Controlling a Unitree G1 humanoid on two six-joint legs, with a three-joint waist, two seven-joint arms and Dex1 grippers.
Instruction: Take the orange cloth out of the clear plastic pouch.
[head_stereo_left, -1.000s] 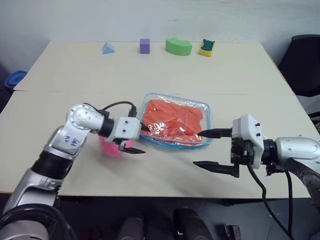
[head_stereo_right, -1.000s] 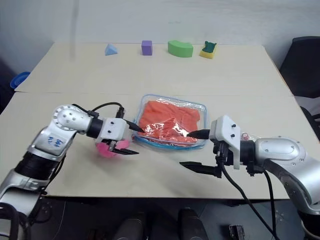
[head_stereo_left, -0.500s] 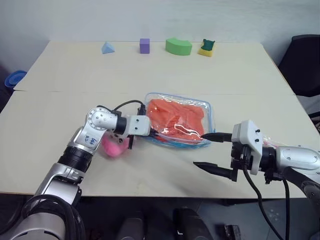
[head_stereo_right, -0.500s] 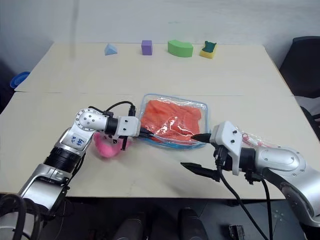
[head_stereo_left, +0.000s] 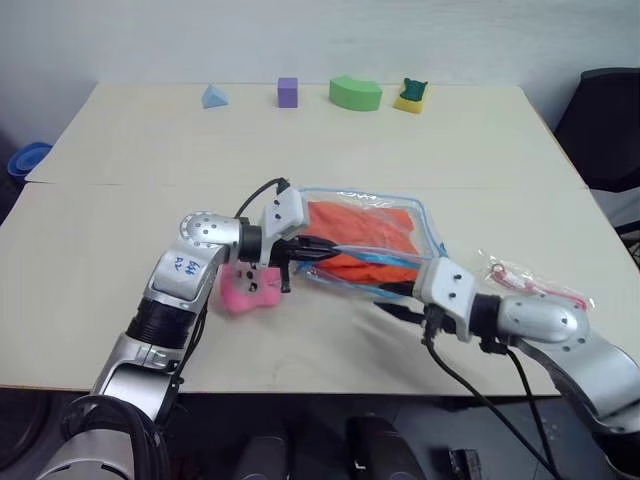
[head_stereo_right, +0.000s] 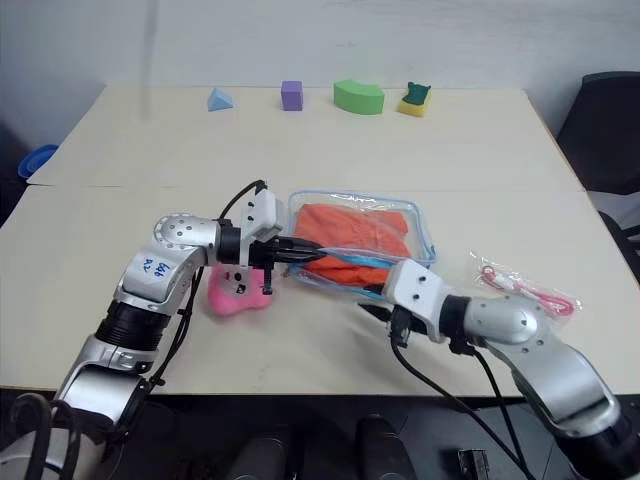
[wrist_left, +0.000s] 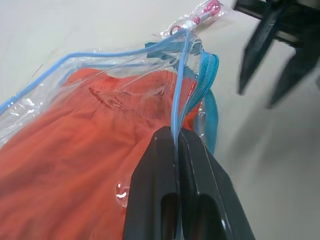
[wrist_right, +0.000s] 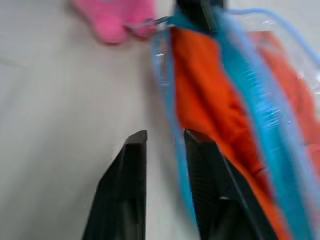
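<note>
1. While the orange cloth lies inside the clear plastic pouch at mid-table, the left gripper is clamped on the pouch's blue-edged upper lip, lifting it.
2. The right gripper hovers at the mouth, its 2 fingers narrowly apart and empty.
3. Done: the opening is held up. Left: seizing the cloth and drawing it out.

A lab: bare test table with foam shapes
</note>
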